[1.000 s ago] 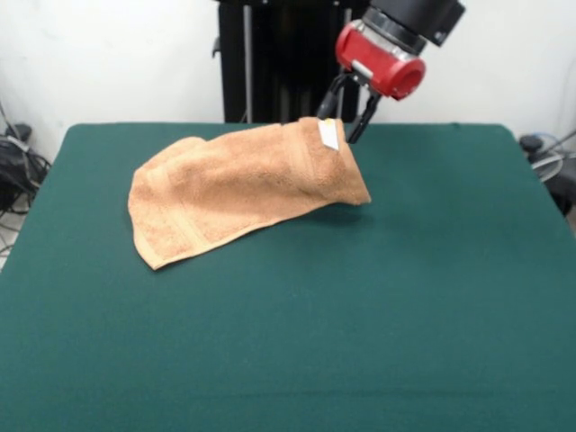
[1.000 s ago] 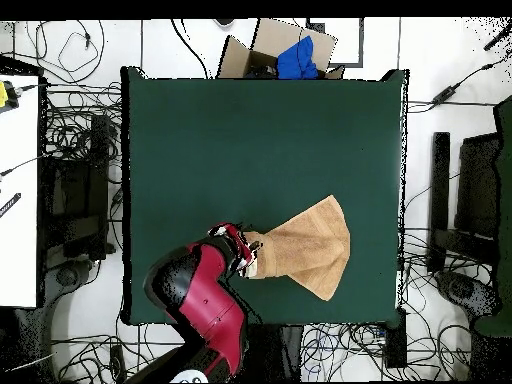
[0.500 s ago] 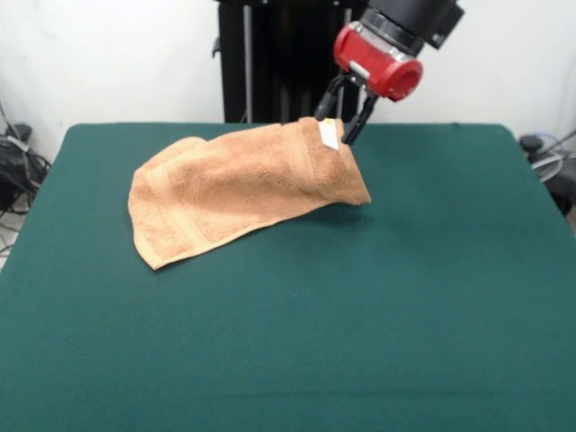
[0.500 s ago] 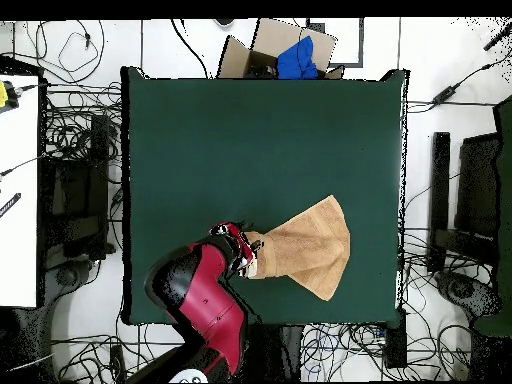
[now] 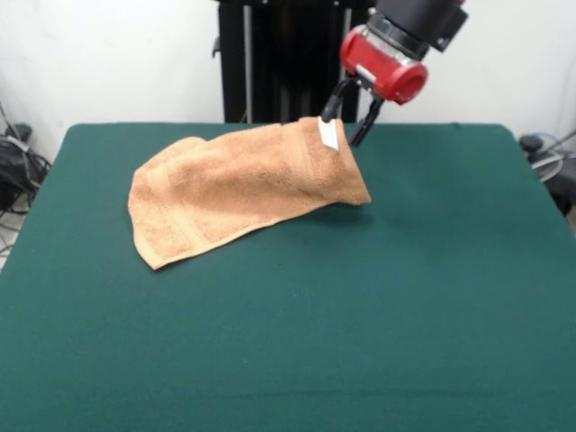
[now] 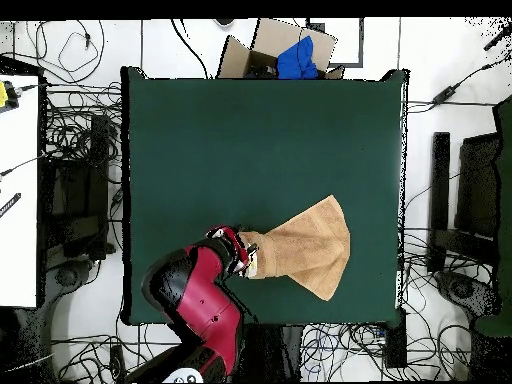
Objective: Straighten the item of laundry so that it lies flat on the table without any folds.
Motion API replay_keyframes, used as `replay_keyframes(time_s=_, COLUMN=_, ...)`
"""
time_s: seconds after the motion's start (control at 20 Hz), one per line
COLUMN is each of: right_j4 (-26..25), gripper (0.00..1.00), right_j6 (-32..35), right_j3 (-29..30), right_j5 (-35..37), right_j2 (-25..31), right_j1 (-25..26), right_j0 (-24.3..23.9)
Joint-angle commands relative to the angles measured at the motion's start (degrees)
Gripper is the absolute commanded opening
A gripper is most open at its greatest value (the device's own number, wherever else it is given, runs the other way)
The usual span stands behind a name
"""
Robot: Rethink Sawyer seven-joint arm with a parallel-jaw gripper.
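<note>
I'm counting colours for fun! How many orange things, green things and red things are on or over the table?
Orange: 1, the towel
Green: 1, the table
Red: 1, the robot arm, with its gripper at the towel's raised end
Total: 3

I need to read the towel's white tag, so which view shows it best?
The front view: the tag hangs in plain sight on the towel's raised end, beside the gripper. Overhead, the arm covers part of that end, so only some of the tag shows.
</note>
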Motion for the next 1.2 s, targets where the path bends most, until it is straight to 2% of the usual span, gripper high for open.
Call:
replay_keyframes(time_s=0.05, right_j4=-11.2, gripper=1.00, right_j6=-1.9, right_j3=-3.0, right_j5=15.2, right_j2=5.1, right_j1=0.9, right_j0=-2.1)
replay_keyframes(time_s=0.3, right_j4=-24.0, gripper=1.00, right_j6=-8.6, right_j3=-5.0, right_j5=18.8, right_j2=7.0, right_j1=-0.6, right_j0=-6.0)
replay_keyframes(time_s=0.45, right_j4=-30.7, gripper=1.00, right_j6=-9.2, right_j3=-5.8, right_j5=19.6, right_j2=8.5, right_j1=-2.0, right_j0=-8.2)
replay_keyframes(time_s=0.6, right_j4=-36.9, gripper=1.00, right_j6=-10.2, right_j3=-6.6, right_j5=19.2, right_j2=12.4, right_j1=-3.7, right_j0=-12.3)
replay_keyframes(time_s=0.75, right_j4=-40.7, gripper=1.00, right_j6=-8.0, right_j3=-7.5, right_j5=19.3, right_j2=13.9, right_j1=-4.2, right_j0=-13.9)
replay_keyframes(time_s=0.9, right_j4=-43.1, gripper=1.00, right_j6=-3.8, right_j3=-10.2, right_j5=19.8, right_j2=12.6, right_j1=-2.7, right_j0=-13.4)
replay_keyframes(time_s=1.2, right_j4=-43.8, gripper=1.00, right_j6=3.4, right_j3=-13.7, right_j5=18.9, right_j2=9.7, right_j1=-0.1, right_j0=-10.2)
